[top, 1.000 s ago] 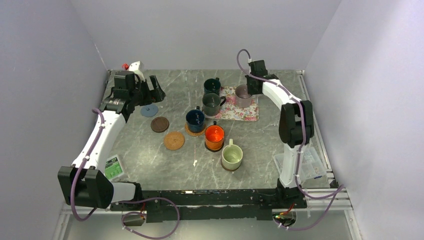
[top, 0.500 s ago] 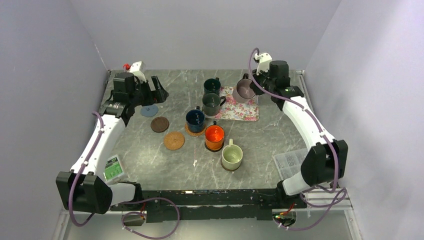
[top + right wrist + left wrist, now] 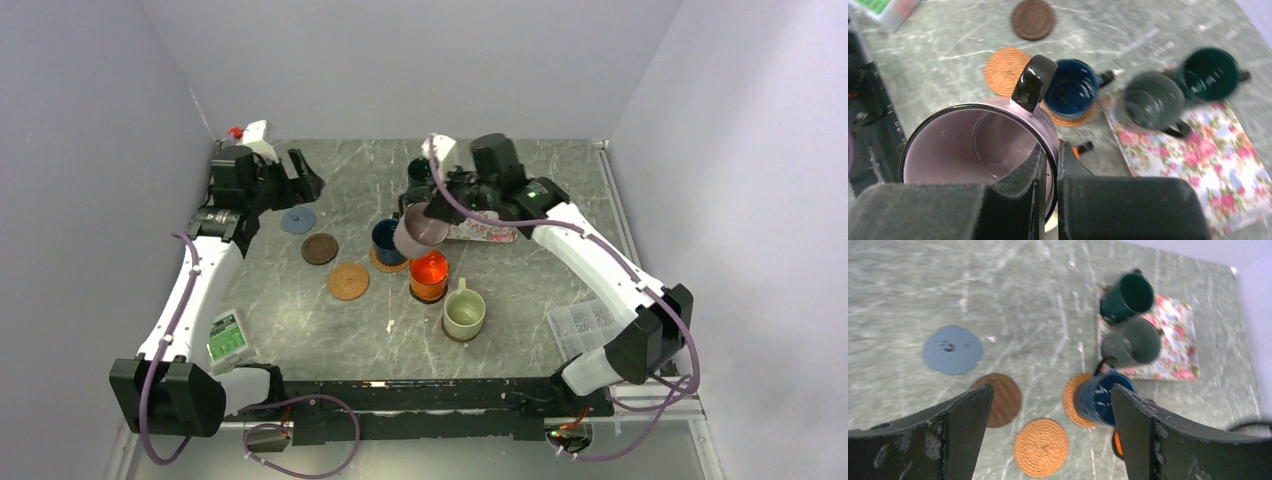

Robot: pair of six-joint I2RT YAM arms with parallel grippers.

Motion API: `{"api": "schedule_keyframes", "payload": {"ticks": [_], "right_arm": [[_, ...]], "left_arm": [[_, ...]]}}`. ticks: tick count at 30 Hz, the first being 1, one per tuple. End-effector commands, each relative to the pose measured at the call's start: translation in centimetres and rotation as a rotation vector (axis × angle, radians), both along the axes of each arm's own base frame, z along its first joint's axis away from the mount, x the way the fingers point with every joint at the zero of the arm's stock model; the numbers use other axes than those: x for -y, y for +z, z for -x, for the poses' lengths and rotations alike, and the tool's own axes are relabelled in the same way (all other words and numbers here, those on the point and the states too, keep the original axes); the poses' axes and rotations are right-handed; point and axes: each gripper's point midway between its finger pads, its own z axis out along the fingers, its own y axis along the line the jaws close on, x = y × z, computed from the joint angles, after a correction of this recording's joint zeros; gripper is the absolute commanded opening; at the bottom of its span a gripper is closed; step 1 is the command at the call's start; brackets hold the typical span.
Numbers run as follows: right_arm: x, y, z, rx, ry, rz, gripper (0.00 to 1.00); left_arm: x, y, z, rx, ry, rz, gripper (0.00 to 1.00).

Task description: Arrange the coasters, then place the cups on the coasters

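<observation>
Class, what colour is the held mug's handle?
Glossy black handle on the mauve mug; right wrist view.

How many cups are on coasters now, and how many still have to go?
Three look done: the navy cup, orange cup and cream cup each sit on a coaster. The right gripper holds the mauve cup up. The green cup and grey cup wait on the flowery mat, and three coasters are bare.

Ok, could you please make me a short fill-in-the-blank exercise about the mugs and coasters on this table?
1. The mauve mug is pinched at its rim by the fingers of the ____ arm.
2. The left fingers are ____ and hold nothing.
3. The navy mug stands on a woven ____.
Missing words: right; open; coaster.
</observation>
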Motion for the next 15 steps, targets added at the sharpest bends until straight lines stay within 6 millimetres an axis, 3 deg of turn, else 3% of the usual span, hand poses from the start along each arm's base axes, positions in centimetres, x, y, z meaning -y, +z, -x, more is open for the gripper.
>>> {"api": "schedule_keyframes", "payload": {"ticks": [1, 4, 9, 15], "right_arm": [[-4.7, 3.6, 1.8, 0.105, 0.158, -0.014, 0.00], [-7.8, 2.9, 3.3, 0.117, 0.261, 0.030, 0.00], [-12.5, 0.8, 4.8, 0.121, 0.421, 0.088, 0.00], [-17.6, -3.0, 5.9, 0.151, 0.569, 0.137, 0.00]], "left_arm": [[-5.7, 2.2, -0.7, 0.057, 0.184, 0.018, 0.94], [-8.0, 2.2, -0.6, 0.052, 0.250, 0.010, 0.94], [-9.6, 2.8, -0.3, 0.071, 0.298, -0.013, 0.94], [-12.5, 2.2, -0.6, 0.050, 0.361, 0.062, 0.94]]}}
